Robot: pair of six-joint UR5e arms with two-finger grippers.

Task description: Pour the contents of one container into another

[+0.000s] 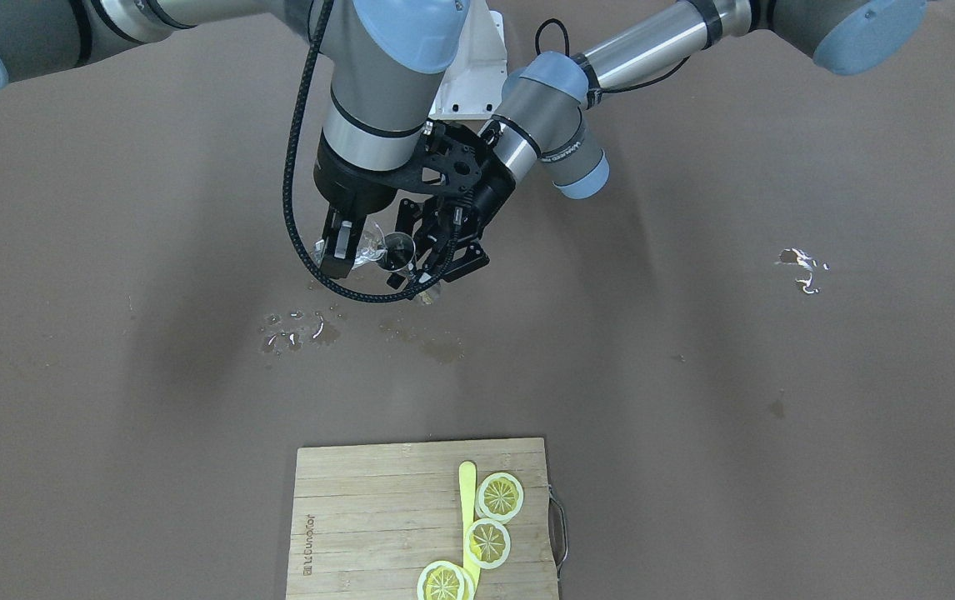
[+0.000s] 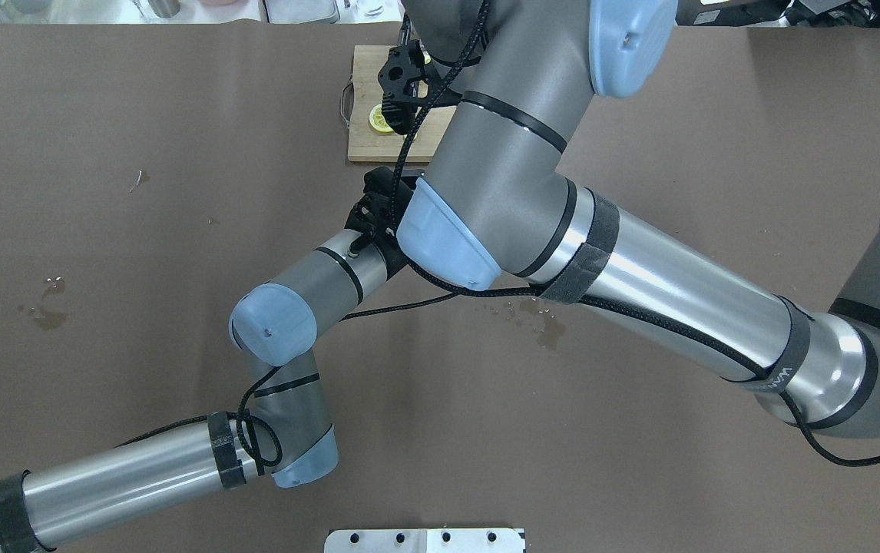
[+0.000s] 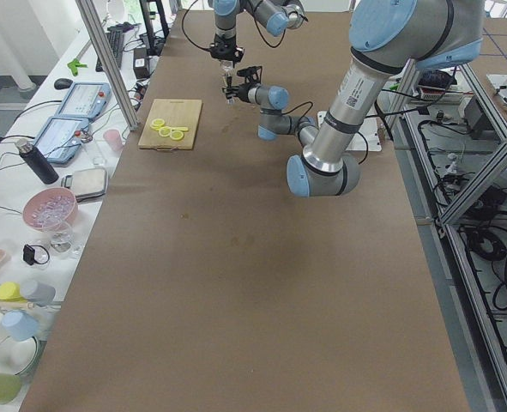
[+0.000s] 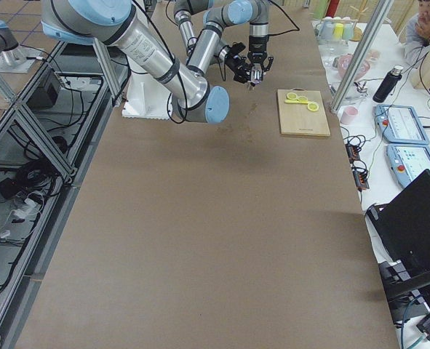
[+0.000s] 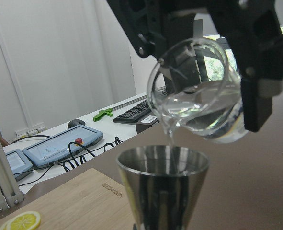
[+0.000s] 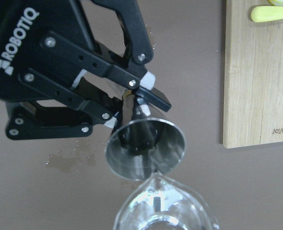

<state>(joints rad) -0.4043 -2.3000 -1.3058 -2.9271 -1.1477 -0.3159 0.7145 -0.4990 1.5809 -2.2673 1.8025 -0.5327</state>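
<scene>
Two containers meet above the brown table, in the upper centre of the front-facing view. My right gripper is clamped on a clear glass, which is tilted with its spout down. My left gripper is closed around the lower part of a metal cup, held upright with its mouth up.

In the left wrist view the glass sits at upper right, with its spout directly over the cup's rim at lower centre. A thin stream of water runs from the spout into the cup. The glass holds water.

Wet patches lie on the table just below both grippers in the front-facing view. A wooden cutting board carrying lemon slices sits at bottom centre, well apart.
</scene>
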